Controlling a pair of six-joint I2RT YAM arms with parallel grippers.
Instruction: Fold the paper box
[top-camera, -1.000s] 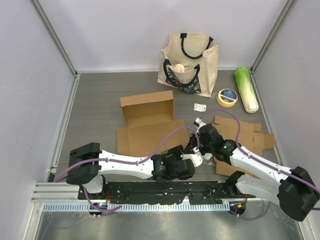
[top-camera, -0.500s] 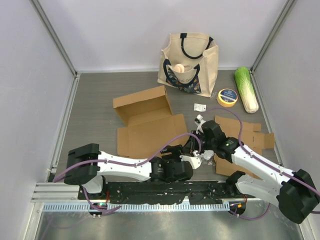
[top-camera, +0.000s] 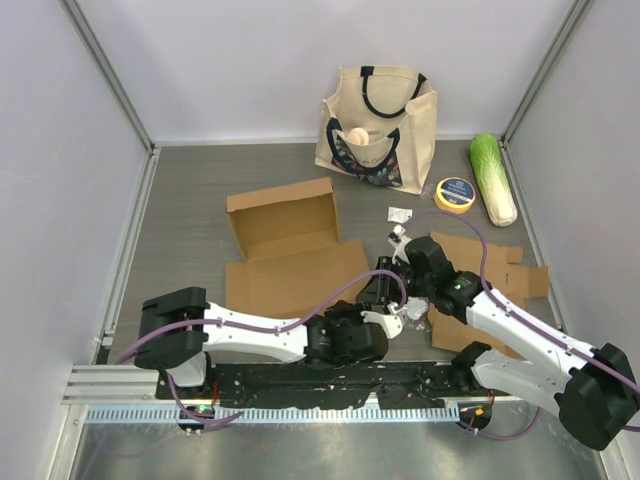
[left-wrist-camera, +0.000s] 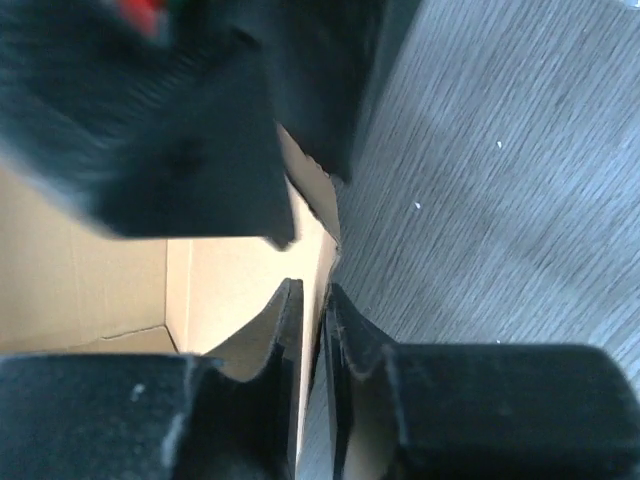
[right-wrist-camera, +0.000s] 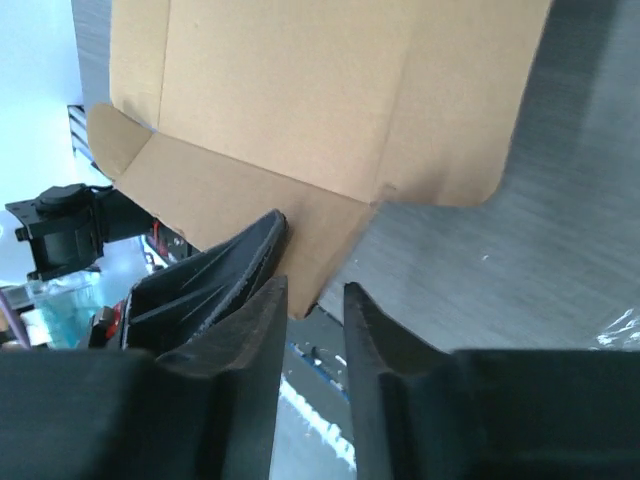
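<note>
The paper box (top-camera: 285, 250) is brown cardboard, lying open on the table with its far part raised and flaps spread. Both grippers meet at its near right corner. My left gripper (top-camera: 378, 308) is shut on the thin edge of a flap, and the cardboard (left-wrist-camera: 230, 290) runs straight between its closed fingers (left-wrist-camera: 312, 290). My right gripper (top-camera: 383, 288) is open. In the right wrist view the flap's corner (right-wrist-camera: 330, 240) sits just beyond its parted fingertips (right-wrist-camera: 315, 288), without touching them. The box's panels (right-wrist-camera: 300, 90) fill that view above.
A second flat cardboard blank (top-camera: 480, 275) lies under the right arm. At the back stand a canvas tote bag (top-camera: 378, 125), a yellow tape roll (top-camera: 455, 194) and a napa cabbage (top-camera: 494, 178). A small white packet (top-camera: 400, 214) lies mid-table. Walls close in on both sides.
The left gripper closed on the flap's edge and the right gripper opened. The box shifted and turned a little to the left.
</note>
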